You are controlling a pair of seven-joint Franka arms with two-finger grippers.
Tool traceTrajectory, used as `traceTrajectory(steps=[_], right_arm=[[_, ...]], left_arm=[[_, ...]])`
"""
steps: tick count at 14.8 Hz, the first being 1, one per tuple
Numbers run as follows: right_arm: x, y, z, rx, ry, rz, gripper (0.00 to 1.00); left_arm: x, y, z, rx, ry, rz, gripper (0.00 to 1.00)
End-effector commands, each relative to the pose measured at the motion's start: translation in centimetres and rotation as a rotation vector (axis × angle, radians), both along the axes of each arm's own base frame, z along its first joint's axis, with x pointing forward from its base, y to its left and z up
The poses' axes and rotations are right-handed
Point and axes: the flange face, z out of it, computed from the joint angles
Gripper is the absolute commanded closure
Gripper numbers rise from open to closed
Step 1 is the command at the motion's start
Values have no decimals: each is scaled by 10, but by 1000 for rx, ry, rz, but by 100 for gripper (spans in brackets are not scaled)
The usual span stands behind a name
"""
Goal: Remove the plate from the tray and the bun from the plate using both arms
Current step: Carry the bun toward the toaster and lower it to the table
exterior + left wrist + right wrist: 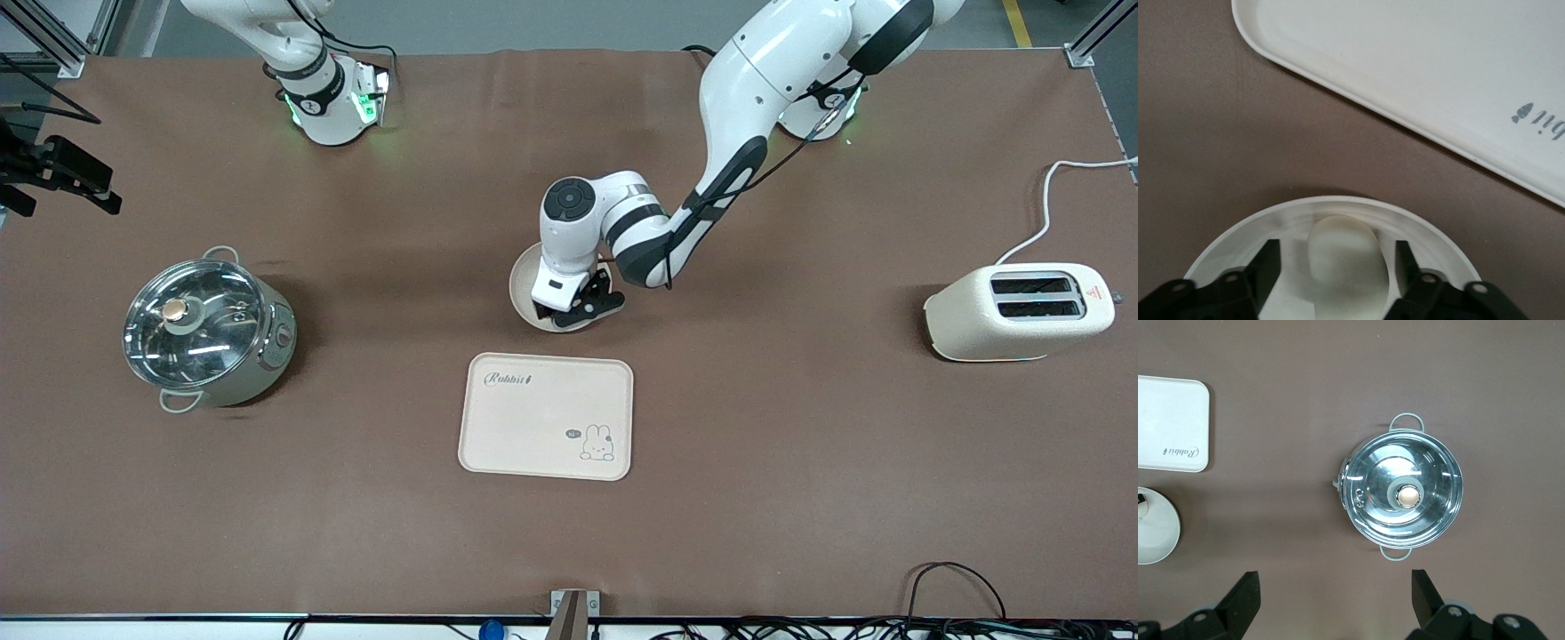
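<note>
On the table just off the tray (546, 416), the plate (1435, 230) sits farther from the front camera, and the left gripper (1338, 267) straddles its bun (1347, 260), fingers spread either side, apparently to pinch it, while the right gripper (1335, 593) waits wide apart above the pot (1403, 495).

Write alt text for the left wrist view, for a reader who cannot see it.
The left gripper reaches down into the round plate, one black finger on each side of the pale bun and neither visibly touching it. The plate sits on the brown table, apart from the cream tray, whose corner and part of whose lettering show.
</note>
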Motion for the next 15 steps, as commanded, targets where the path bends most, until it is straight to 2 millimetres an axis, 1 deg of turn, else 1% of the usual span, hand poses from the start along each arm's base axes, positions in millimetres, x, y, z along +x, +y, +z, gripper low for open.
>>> traceTrajectory(steps=[1, 3, 4, 6, 8, 9, 10, 11, 12, 14, 15], right_arm=[[-1, 2, -2, -12, -6, -13, 0], [-1, 1, -2, -12, -6, -14, 0], [-1, 0, -2, -12, -5, -16, 0], [-1, 0, -2, -12, -5, -16, 0], [-1, -1, -2, -12, -6, -17, 0], [-1, -1, -1, -12, -8, -17, 0], [-1, 0, -1, -12, -8, -16, 0], [-1, 0, -1, -12, -8, -16, 0], [-1, 2, -1, -12, -9, -13, 0], [-1, 2, -1, -11, -9, -13, 0], [-1, 2, -1, -11, -9, -13, 0]], left_arm=[[-1, 2, 9, 2, -18, 10, 57], [3, 3, 15, -2, -26, 11, 84], [11, 9, 27, 8, -34, 11, 94], [27, 29, 54, 83, -21, -40, 99], [56, 65, 101, 80, 19, -76, 99], [75, 90, 121, 78, 41, -102, 99], [99, 125, 133, 90, 50, -152, 99], [117, 156, 139, 95, 58, -206, 99], [142, 196, 141, 98, 63, -254, 99], [178, 271, 139, 73, 81, -324, 99], [188, 298, 139, 40, 92, -361, 99]])
